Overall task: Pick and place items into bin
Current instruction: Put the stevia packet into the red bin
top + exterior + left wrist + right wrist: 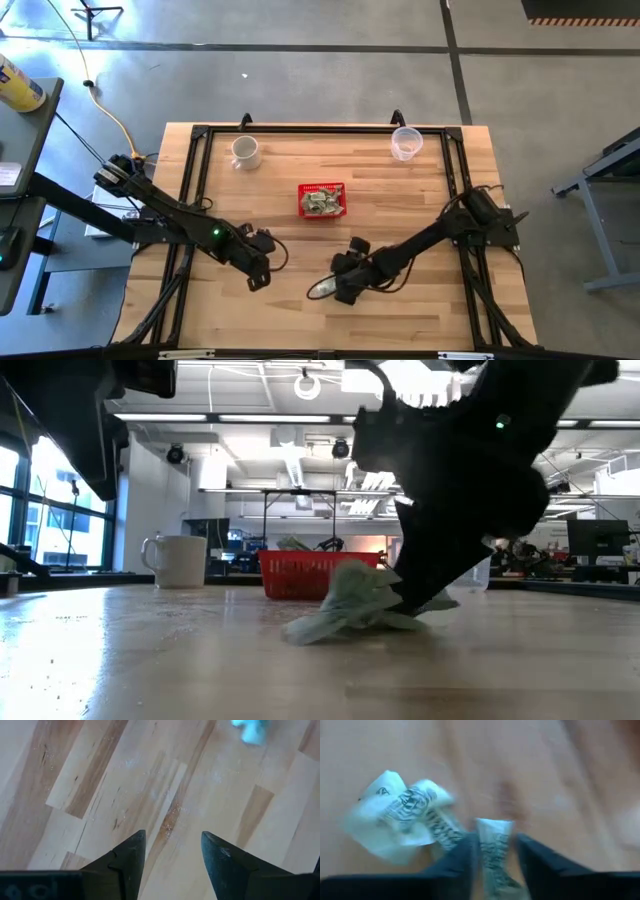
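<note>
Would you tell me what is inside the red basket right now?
The red basket holds a heap of pale green-and-white wrappers; its floor beneath them is covered.

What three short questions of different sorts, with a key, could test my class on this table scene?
1. True or false: the red basket already holds some wrappers.
2. Which gripper is at the loose wrappers on the table? A) left B) right C) neither
3. Fill in: the white mug and the clear cup stand near the table's ___ edge, beyond the basket from the arms.

Key
1. True; pale pieces show inside it in the high view.
2. B; the right gripper has a wrapper between its fingers, while the left gripper hangs open over bare wood.
3. Far.
</note>
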